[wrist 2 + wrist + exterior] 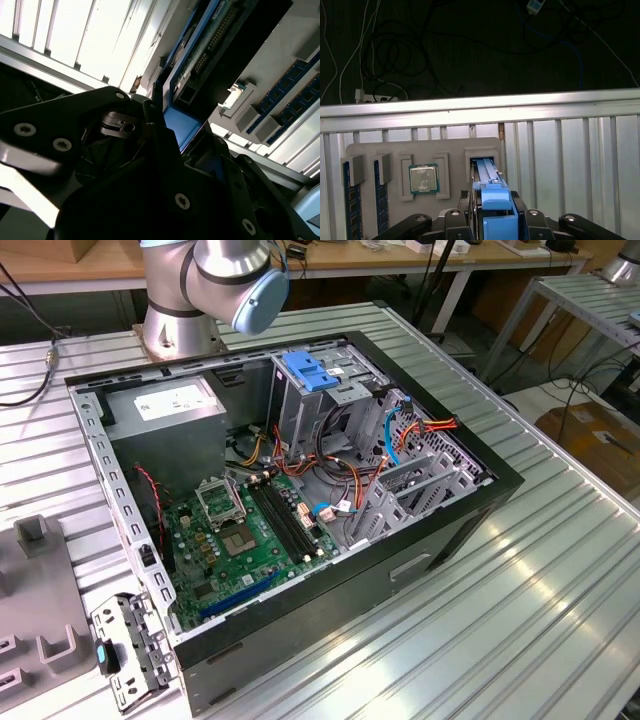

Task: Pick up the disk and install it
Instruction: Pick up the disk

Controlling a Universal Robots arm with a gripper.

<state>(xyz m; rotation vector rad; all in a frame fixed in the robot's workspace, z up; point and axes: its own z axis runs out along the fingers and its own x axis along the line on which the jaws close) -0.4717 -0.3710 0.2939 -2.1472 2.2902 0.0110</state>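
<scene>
The disk (495,197) stands on edge in a slot of the grey fixture tray (390,150), its bright blue carrier rail towards the camera. In the second wrist view the disk (210,45) shows its dark body, a row of connector pins and a blue rail end. My gripper (496,212) sits over the disk's upper end, with a black finger (472,210) pressed against each side of the blue rail. In the second wrist view the gripper (185,135) straddles that same blue end. The open computer case (120,500) lies on the metal table.
On the tray beside the disk slot sit a processor (424,178) and blue memory sticks (351,200). The case holds a green motherboard (250,530), a grey drive cage with a blue latch (310,370) and loose cables (400,430). The arm's base (180,310) stands behind the case.
</scene>
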